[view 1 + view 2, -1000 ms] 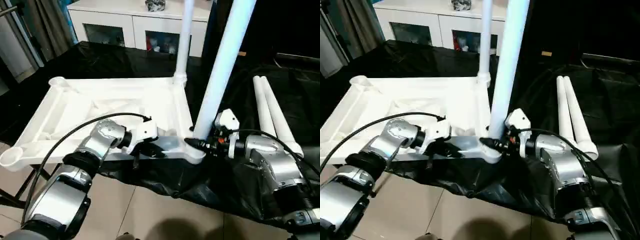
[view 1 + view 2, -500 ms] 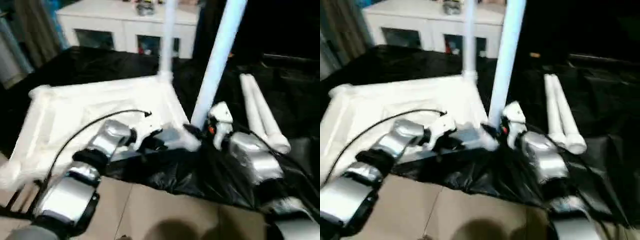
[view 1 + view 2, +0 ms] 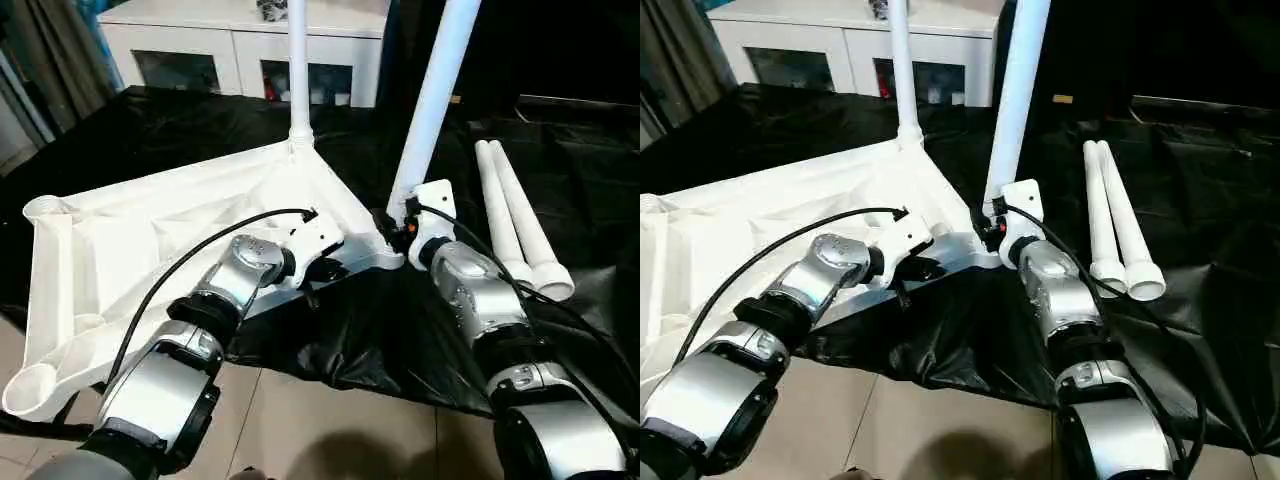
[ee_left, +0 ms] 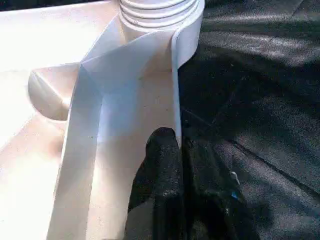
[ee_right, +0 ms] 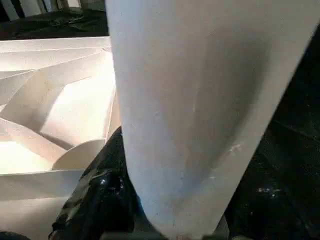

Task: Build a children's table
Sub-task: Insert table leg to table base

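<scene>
the tabletop [image 3: 180, 215] lies upside down on the black table [image 3: 560, 190], ribs up, its near-left corner hanging past the table's edge over the floor. one leg [image 3: 297, 70] stands upright in the far socket; two spare legs [image 3: 515, 215] lie side by side well to the right. the left gripper [image 3: 318, 272] is pinched tight on the tabletop's near rim, close to the near-right socket. the right gripper [image 3: 395, 222] is clamped around the second leg [image 3: 435, 100] just above its foot, and that leg leans to the right instead of standing straight over the socket [image 3: 385, 255]. the risk, as i judge it, is in that lean: pushed or turned at this angle, the leg could jam or cross the thread and bind partway. with so much of the tabletop unsupported, a hard downward push could also tip or slide it off the edge, and the thin rim might slip from the left gripper.
</scene>
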